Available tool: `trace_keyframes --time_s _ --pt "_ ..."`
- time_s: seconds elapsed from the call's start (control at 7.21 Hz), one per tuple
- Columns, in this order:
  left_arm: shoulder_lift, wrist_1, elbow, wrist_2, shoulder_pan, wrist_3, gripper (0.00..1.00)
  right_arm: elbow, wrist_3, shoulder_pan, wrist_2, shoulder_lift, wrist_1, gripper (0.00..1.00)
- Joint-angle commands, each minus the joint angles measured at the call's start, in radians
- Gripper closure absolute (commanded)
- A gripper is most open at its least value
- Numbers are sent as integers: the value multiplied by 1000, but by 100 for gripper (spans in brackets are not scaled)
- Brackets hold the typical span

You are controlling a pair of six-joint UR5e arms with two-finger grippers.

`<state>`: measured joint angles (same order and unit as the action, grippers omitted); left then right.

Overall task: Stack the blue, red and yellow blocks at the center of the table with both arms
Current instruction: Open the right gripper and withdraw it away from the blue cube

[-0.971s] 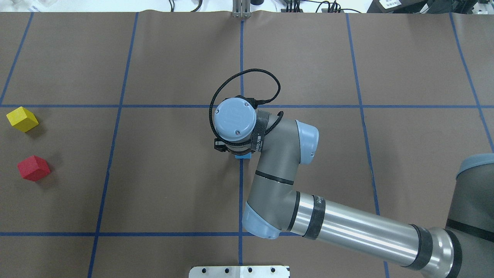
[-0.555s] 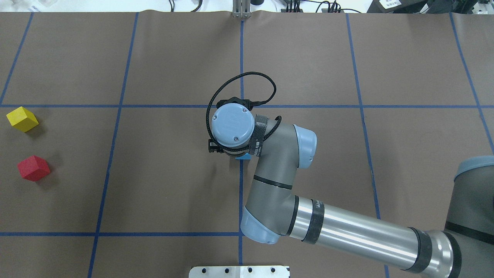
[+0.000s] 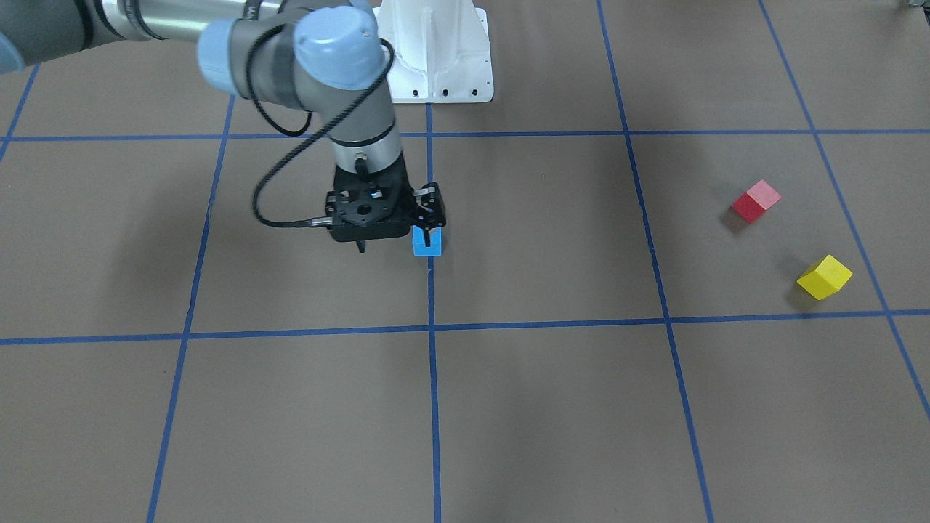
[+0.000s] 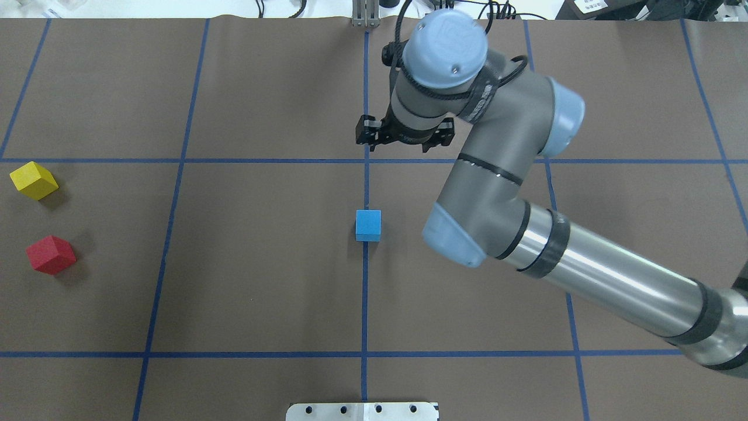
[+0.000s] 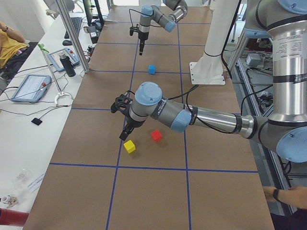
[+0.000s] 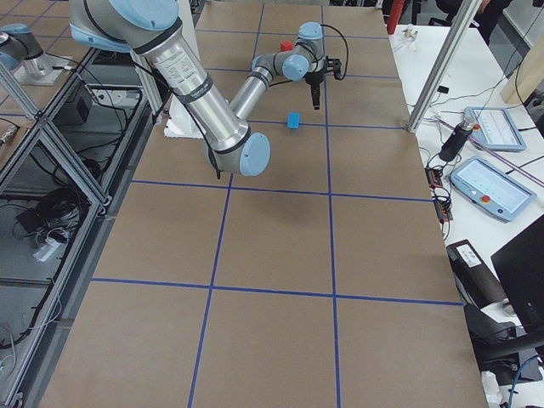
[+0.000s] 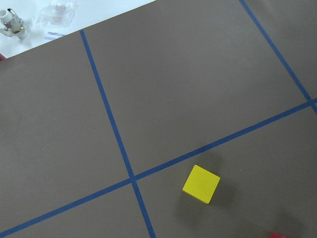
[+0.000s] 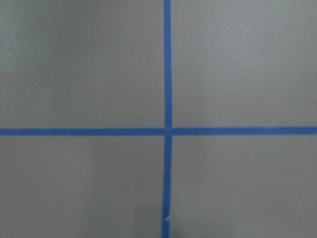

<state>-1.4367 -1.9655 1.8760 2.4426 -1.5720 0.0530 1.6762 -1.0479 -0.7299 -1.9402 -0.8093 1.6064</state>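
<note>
1 blue block rests on the table; the right pincer, seemingly spread, hangs apart from it. I cannot tell the left pincer's state.

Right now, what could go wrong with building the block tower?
The red block and yellow block sit close together, both turned askew to the tape lines. A grab at one might bump the other or catch it crooked. The blue block sits on the centre line, so a clumsy set-down on it could shove it away.
</note>
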Motion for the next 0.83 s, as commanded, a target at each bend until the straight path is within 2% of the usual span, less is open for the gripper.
trace_keyframes --time_s 0.0,0.28,0.56,0.69 --pt "12 -35 -2 42 64 -4 0 140 295 -234 -164 -191 30 0" --pt "16 -45 -3 26 169 1 0 149 603 -406 -235 -321 29 0" --pt "59 -140 -5 -57 292 -4 0 163 942 -587 -363 -495 24 0" --pt "68 -157 -5 -69 335 -5 0 165 1108 -682 -406 -590 24 0"
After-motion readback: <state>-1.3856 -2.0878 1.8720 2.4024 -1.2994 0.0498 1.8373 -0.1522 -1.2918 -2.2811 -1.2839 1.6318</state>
